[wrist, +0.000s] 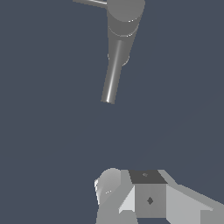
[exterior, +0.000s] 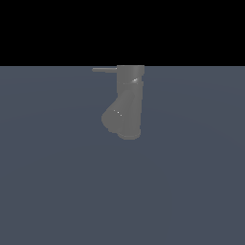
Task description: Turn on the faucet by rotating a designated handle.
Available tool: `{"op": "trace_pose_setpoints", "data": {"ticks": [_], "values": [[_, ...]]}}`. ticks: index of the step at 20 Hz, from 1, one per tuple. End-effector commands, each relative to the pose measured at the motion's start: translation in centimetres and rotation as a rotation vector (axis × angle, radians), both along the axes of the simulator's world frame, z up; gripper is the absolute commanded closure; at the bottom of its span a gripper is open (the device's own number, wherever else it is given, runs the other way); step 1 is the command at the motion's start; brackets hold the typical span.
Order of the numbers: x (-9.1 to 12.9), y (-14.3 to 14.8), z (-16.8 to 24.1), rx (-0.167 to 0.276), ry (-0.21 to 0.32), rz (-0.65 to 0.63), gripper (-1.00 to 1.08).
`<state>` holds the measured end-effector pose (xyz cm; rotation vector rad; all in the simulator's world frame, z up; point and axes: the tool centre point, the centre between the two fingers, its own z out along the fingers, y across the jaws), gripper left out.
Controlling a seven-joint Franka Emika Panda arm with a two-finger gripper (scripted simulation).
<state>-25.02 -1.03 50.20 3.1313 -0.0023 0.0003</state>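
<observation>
One stiff, thin handle juts toward the exterior view's left from the top of the faucet on the counter, likely best pushed near its free tip, while the tool, well apart, shows no readable opening.

Pretty short count here: one faucet sitting on one flat grey counter. It's got one thin rod sticking out up top in the wrist view, so I count one handle plus one spout, and one hand.
</observation>
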Motion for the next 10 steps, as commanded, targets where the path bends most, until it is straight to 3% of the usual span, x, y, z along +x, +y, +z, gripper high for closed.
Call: {"op": "trace_pose_setpoints", "data": {"ticks": [1, 10], "values": [[0.0, 0.0, 0.0, 0.0, 0.0, 0.0, 1.08], [0.48, 0.32, 0.15, 0.022, -0.002, -0.013, 1.08]]}}
